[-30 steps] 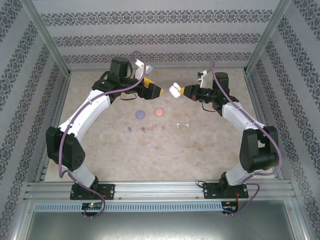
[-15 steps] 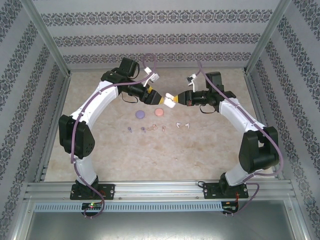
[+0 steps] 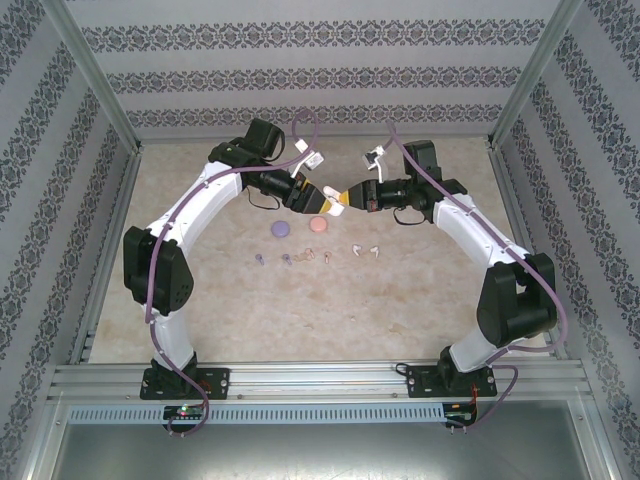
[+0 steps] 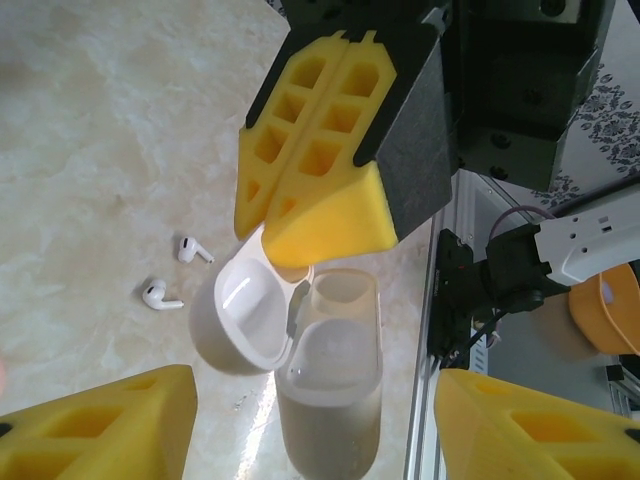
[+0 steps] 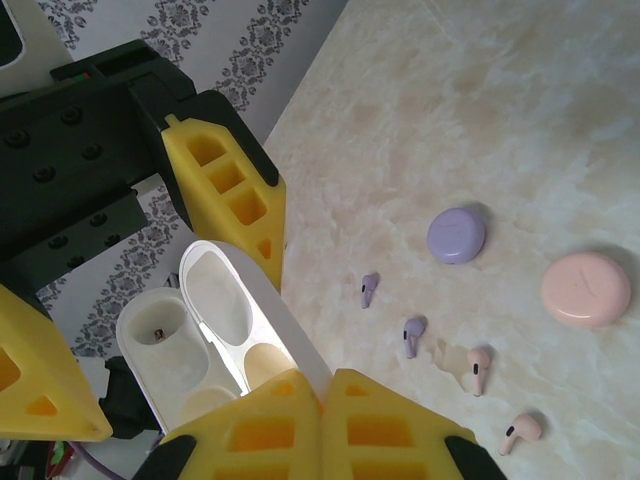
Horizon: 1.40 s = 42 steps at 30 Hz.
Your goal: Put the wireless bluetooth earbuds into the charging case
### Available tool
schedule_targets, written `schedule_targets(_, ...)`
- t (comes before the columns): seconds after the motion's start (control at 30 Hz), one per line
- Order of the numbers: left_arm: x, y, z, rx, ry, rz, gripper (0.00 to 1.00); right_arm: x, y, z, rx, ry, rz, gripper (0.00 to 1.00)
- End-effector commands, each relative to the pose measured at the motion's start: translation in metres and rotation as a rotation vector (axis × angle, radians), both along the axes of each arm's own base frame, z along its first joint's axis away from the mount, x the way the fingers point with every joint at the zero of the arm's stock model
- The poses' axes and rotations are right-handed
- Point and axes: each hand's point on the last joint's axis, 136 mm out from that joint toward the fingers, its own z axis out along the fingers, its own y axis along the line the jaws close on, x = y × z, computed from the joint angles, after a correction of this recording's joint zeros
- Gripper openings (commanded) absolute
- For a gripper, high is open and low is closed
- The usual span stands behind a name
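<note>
The white charging case [image 4: 330, 400] hangs open above the table, its lid [image 4: 240, 315] swung aside and both wells bare. My right gripper [image 5: 322, 385] is shut on the lid's thin wall. The left gripper [image 4: 315, 385] is open and straddles the case body with a gap on each side; its fingers [image 5: 225, 190] flank the case in the right wrist view. In the top view the left gripper [image 3: 316, 200] and right gripper [image 3: 341, 201] meet tip to tip over the table's far middle. Two white earbuds [image 4: 190, 248] lie on the table below, with purple earbuds [image 5: 369, 289] and pinkish earbuds [image 5: 478, 367] nearby.
A closed purple case [image 5: 456, 236] and a closed pink case [image 5: 586, 288] sit on the marble table [image 3: 200, 300] just behind the row of earbuds [image 3: 308, 257]. Aluminium frame rails [image 3: 110, 250] and patterned walls border the table on the left, right and far sides.
Both arms have swung inward until the grippers meet. The right one carried the white case to the centre, and the left jaws have narrowed around its body.
</note>
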Motion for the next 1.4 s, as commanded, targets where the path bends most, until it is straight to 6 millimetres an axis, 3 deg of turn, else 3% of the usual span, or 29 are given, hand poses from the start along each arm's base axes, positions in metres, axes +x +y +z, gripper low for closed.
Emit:
schedule_targets(0.0,-0.007,-0.007,0.003,-0.03,0.003,-0.044,0.61,0.002,0.009,0.015,0.025,-0.038,0.027,0.0)
schedule_targets(0.8,-0.01,-0.012,0.001,-0.048,0.005,-0.065,0.37,0.004,0.012,0.016,0.03,-0.039,0.028,0.0)
schedule_targets(0.93,-0.008,-0.014,0.0,-0.05,0.006,-0.065,0.3,0.004,0.013,0.017,0.031,-0.04,0.03,0.0)
schedule_targets(1.17,-0.008,-0.014,-0.001,-0.054,0.011,-0.069,0.08,0.007,0.013,0.019,0.033,-0.04,0.016,0.0)
schedule_targets(1.2,-0.008,-0.015,-0.003,-0.052,0.013,-0.067,0.05,0.007,0.012,0.02,0.031,-0.037,0.008,0.01)
schedule_targets(1.23,-0.007,-0.014,-0.003,-0.051,0.01,-0.062,0.01,0.008,0.012,0.022,0.033,-0.038,0.001,0.08)
schedule_targets(1.3,-0.004,-0.014,-0.005,-0.047,-0.002,-0.045,0.0,0.01,0.007,0.025,0.022,-0.041,-0.039,0.33)
schedule_targets(1.37,0.002,-0.011,-0.005,-0.049,-0.036,-0.006,0.0,0.011,-0.002,0.027,0.009,-0.033,-0.087,0.46)
